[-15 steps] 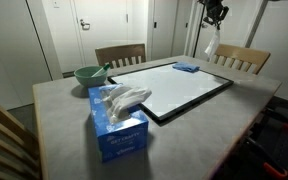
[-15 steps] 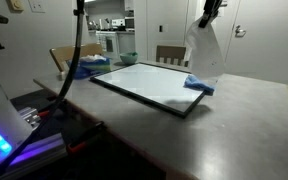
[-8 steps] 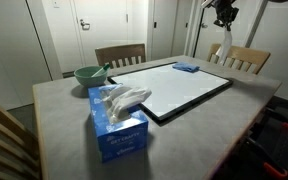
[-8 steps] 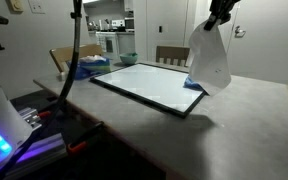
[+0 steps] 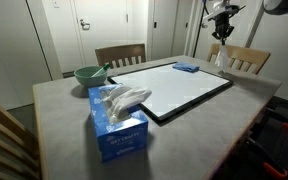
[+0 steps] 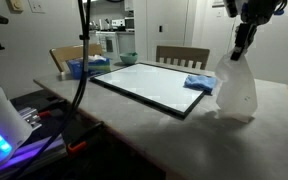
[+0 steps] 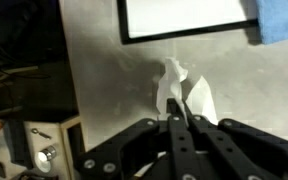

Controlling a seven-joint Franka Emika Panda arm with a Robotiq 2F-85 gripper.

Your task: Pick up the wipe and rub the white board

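Observation:
My gripper (image 6: 237, 54) is shut on the top of the wipe (image 6: 236, 90), a thin white sheet hanging straight down from the fingers. It hangs over bare table just past the near corner of the white board (image 6: 149, 82), and its lower edge is close to the tabletop. In the wrist view the wipe (image 7: 179, 88) bunches up beyond the closed fingertips (image 7: 174, 112), with the white board's black-framed corner (image 7: 184, 18) above it. The white board (image 5: 179, 88) lies flat in the middle of the table.
A folded blue cloth (image 6: 198, 84) lies on the board's corner near the wipe. A blue tissue box (image 5: 119, 125) stands at the table's near end, and a green bowl (image 5: 88, 75) stands beside the board. Wooden chairs (image 5: 120, 54) ring the grey table (image 6: 164, 135).
The gripper has carried the wipe away from above the blue cloth and out past the board's corner, and lower toward the table. It stayed shut.

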